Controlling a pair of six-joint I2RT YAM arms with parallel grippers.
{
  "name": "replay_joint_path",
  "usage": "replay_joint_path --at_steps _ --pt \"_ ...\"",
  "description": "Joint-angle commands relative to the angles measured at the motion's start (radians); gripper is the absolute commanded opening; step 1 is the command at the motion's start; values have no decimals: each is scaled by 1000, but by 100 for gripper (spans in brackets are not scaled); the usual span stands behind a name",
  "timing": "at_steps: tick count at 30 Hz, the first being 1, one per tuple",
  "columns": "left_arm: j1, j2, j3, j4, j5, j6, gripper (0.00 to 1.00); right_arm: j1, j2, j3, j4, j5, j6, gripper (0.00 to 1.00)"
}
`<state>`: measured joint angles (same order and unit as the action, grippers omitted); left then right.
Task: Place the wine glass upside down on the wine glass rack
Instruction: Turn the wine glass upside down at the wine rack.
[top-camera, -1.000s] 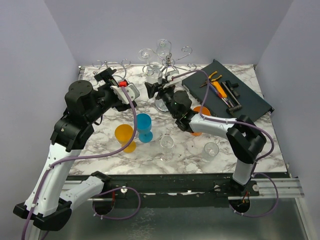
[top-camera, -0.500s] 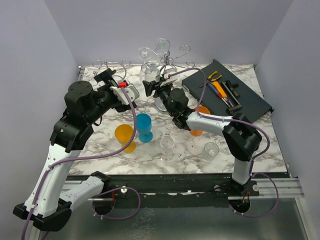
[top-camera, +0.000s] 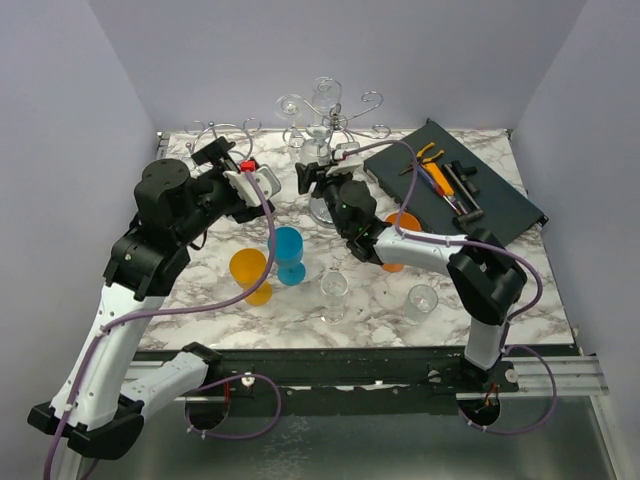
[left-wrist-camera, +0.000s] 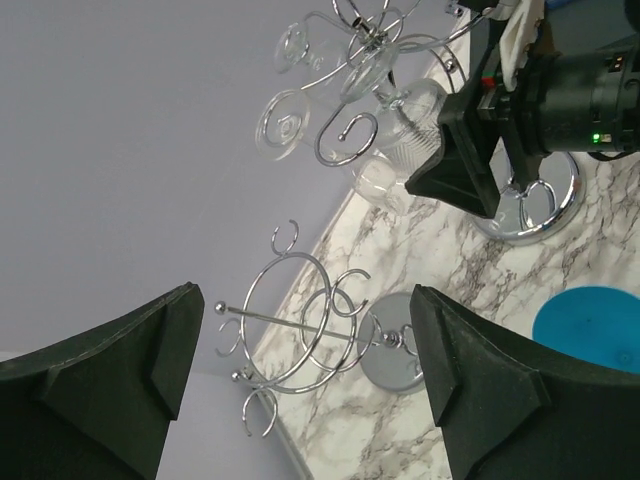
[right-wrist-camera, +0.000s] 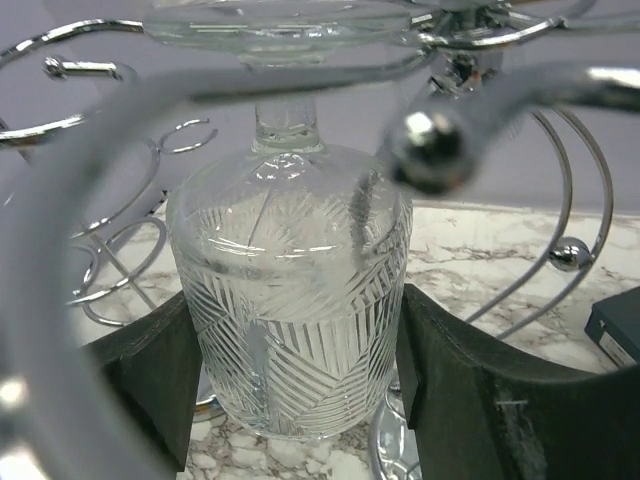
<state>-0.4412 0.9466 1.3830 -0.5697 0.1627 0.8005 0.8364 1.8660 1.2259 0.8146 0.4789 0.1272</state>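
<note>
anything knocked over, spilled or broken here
Nothing stands out. The wine glass is upside down only because the right gripper holds it at the wine glass rack; the blue glass and orange glass stand upright, and no spill or break shows.

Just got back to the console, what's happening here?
The right gripper holds a patterned wine glass upside down by its bowl, foot up among the wire arms of the wine glass rack. Whether the stem is seated in an arm, I cannot tell. The left gripper hangs open and empty near a second rack.
</note>
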Motion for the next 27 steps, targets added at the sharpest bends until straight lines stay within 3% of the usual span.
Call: replay_joint_path --at_steps 1,7,12,27 --pt "-3 75 23 15 -50 -72 89 1 -83 -88 73 38 29 17" --pt "50 216 108 29 25 -166 78 -1 -209 -203 57 -45 8 16" --pt "81 315 184 28 81 -155 69 0 -290 -247 -8 -95 -14 15" --pt "82 405 210 30 247 -96 56 -63 -504 -322 -242 -168 -28 9"
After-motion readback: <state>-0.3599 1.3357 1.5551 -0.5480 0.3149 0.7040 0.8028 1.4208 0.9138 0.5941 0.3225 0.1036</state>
